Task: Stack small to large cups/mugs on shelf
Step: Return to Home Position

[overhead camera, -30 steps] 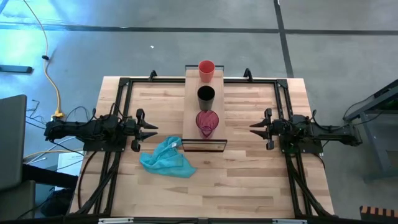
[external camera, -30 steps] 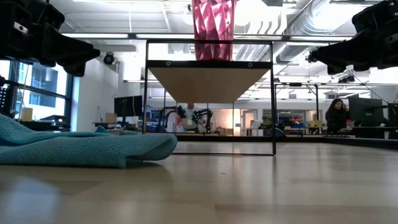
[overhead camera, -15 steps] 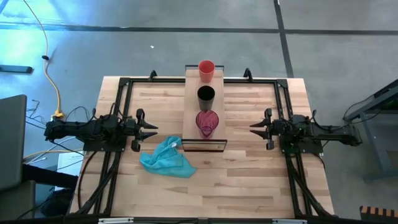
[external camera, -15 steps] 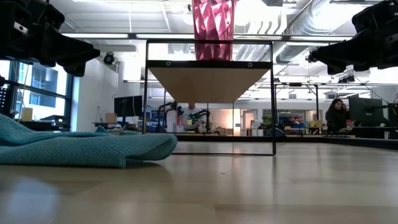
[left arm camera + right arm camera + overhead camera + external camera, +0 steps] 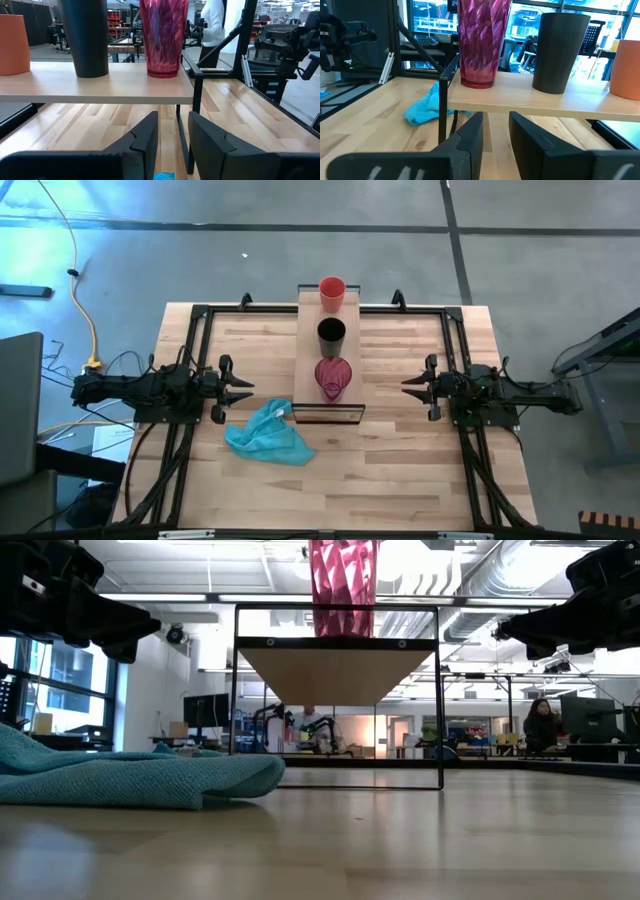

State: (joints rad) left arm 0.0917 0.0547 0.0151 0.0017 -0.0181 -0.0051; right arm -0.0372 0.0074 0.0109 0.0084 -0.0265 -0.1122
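Flanking shelf (image 5: 306, 355): left hand (image 5: 248, 388), right hand (image 5: 405, 387) | cups atop: orange (image 5: 332, 288), black (image 5: 331, 332), red (image 5: 333, 374)

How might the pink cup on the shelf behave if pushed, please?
It may tip easily: the pink cup stands tall on a narrower base. Its see-through faceted walls suggest light plastic. It stands near the shelf end, so it could fall off.

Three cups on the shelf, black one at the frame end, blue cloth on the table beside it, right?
No: the high view shows the red cup at the frame end of the shelf; the black cup stands in the middle. Rest holds.
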